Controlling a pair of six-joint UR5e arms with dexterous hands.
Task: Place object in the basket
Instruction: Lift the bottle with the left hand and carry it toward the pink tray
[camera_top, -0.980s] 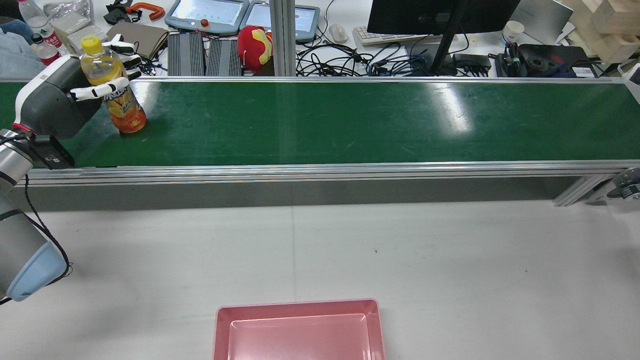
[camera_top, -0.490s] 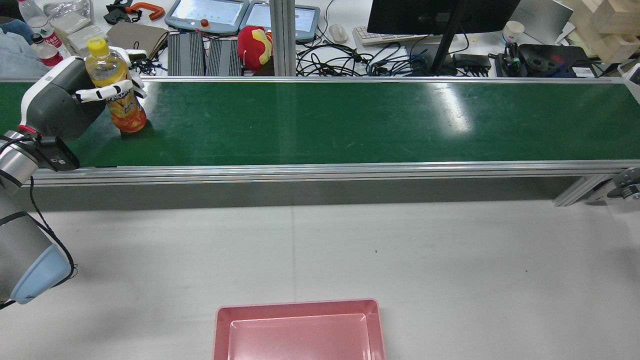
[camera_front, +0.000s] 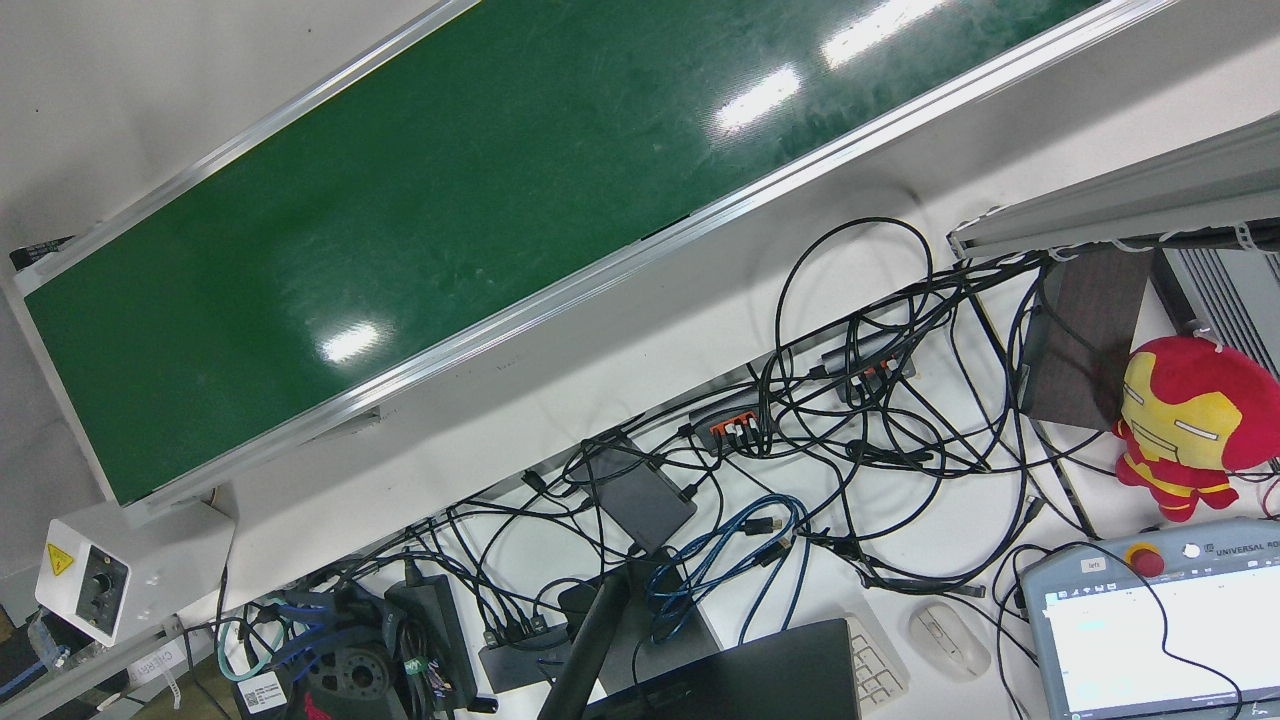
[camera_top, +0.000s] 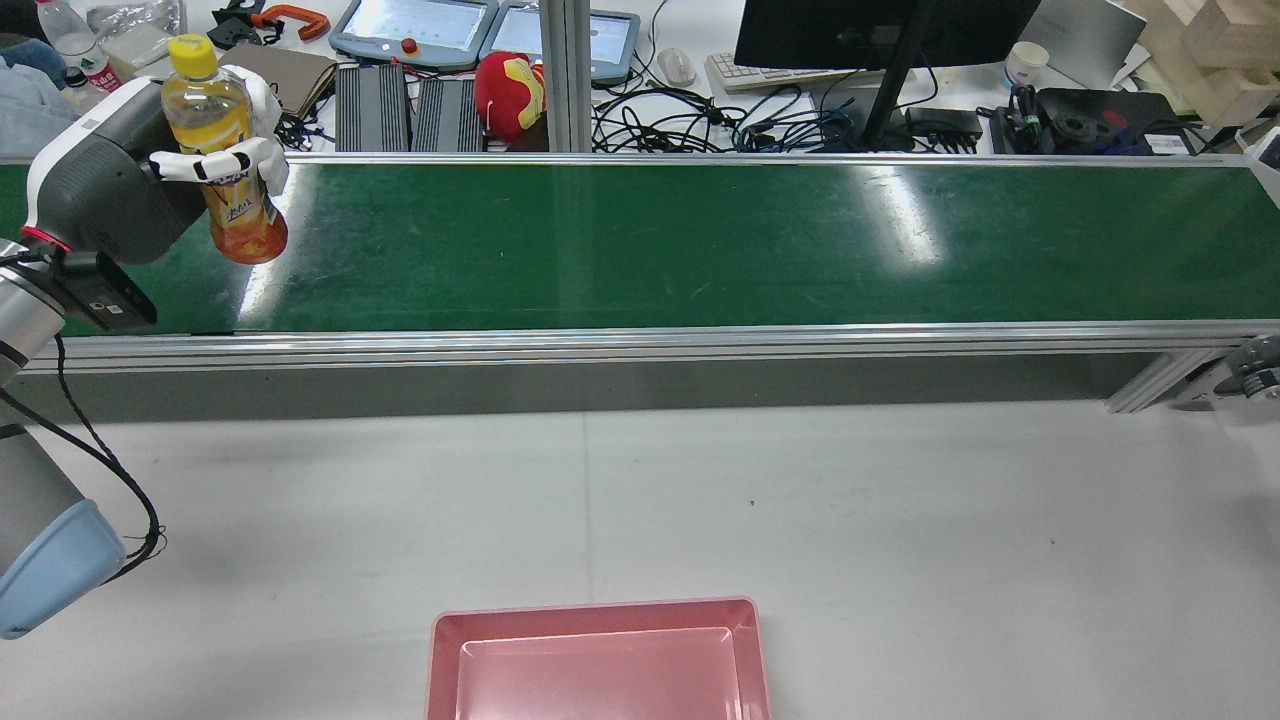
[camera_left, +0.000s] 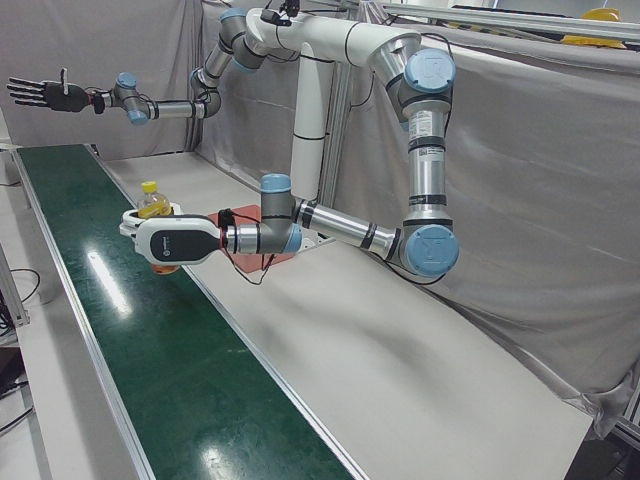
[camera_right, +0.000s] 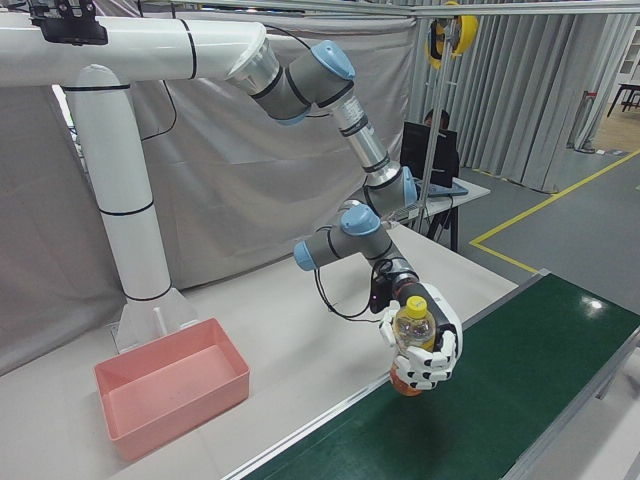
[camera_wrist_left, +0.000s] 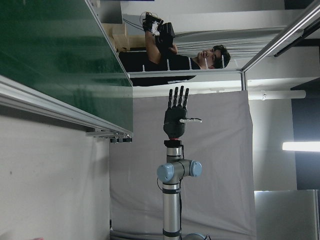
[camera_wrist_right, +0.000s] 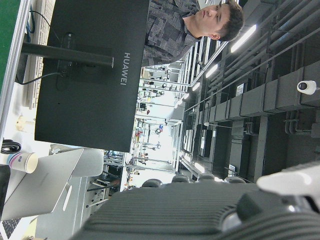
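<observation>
I have the orange juice bottle (camera_top: 228, 150) in my left hand (camera_top: 130, 195), fingers (camera_top: 215, 163) wrapped around its labelled middle, yellow cap up. It stands nearly upright, leaning a little, at the left end of the green conveyor belt (camera_top: 700, 245) in the rear view; its base looks lifted just clear of the belt. From the right-front corner I see the same bottle (camera_right: 412, 335) with the white fingers (camera_right: 432, 362) closed across its front, over the belt's near edge.

The pink basket (camera_top: 600, 660) sits on the grey table (camera_top: 900, 520), on my side of the belt and well apart from the bottle.

My right hand (camera_left: 45, 93) hangs high beyond the belt's far end, fingers spread wide and holding nothing.
</observation>
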